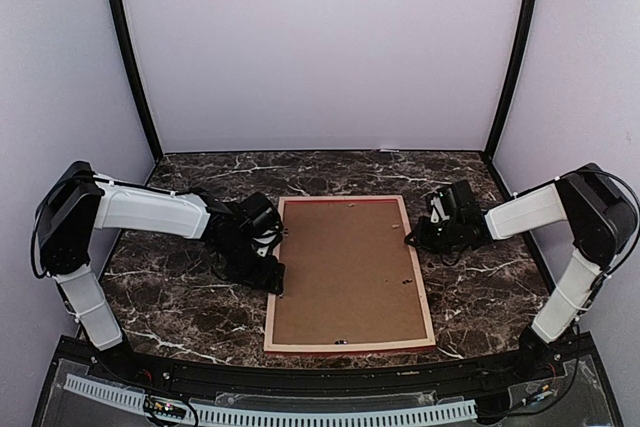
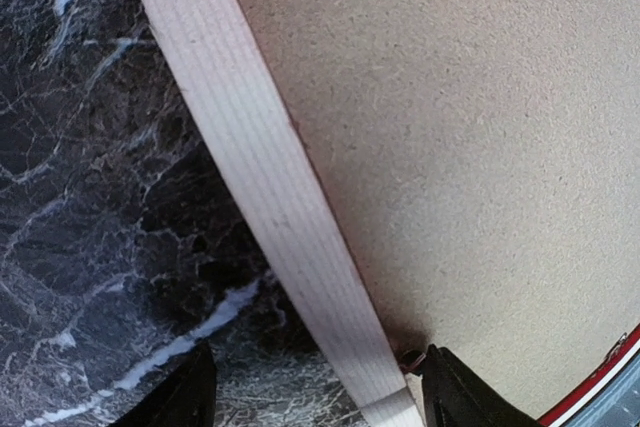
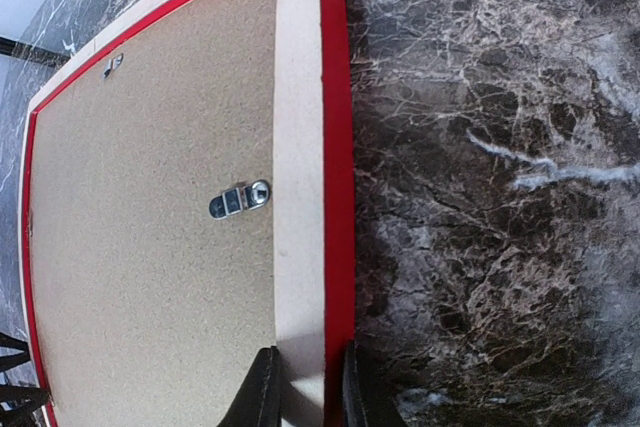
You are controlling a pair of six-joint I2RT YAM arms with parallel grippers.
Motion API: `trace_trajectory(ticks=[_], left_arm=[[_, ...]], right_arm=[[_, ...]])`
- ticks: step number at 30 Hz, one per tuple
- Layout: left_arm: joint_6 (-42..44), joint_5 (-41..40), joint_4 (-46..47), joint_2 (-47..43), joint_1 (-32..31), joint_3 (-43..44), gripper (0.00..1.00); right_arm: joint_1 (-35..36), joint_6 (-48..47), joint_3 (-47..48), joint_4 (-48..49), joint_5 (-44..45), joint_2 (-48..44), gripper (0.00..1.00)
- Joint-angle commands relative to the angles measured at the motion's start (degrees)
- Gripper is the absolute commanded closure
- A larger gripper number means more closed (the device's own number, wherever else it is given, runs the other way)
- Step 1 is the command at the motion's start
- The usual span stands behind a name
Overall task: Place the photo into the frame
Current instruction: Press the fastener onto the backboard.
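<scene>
Shows the frame flat and face down at the middle of the surface, pale wood up, brown backing board inside it. Finds the left gripper wide open astride the frame's left rail. Finds the right gripper narrowed to the right rail's width, straddling it nearer the far edge; cannot tell whether clamped.

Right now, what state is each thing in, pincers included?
frame: lying face down, pale back up.
backing board: seated inside the frame.
left pincer: open, straddling the left rail.
right pincer: closed on the right rail.
photo: not visible in any view.
</scene>
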Motion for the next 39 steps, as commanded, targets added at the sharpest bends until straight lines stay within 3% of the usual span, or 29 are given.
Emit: trace_trajectory(ticks=[1,22,36,39], left_arm=[[-0.99,-0.75,0.53,0.92,0.66,0.53,0.29],[2.46,-1.27,-3.85,2.10,0.58,-0.37,0.52],[4.41,0.20,-6.23,-0.23,0.67,4.61,0.53],[3.89,1.34,-5.07,-0.02,0.67,5.14,0.49]], right_arm=[[-0.22,2.48,-1.83,-5.18,-2.22,2.76,1.00],[-0.22,1.99,-0.79,-5.16,-3.10,3.86,1.00],[-0.28,1.83,-0.34,-5.16,-3.42,4.79,1.00],[-0.19,1.78,-0.49,-5.18,-3.40,4.78,1.00]])
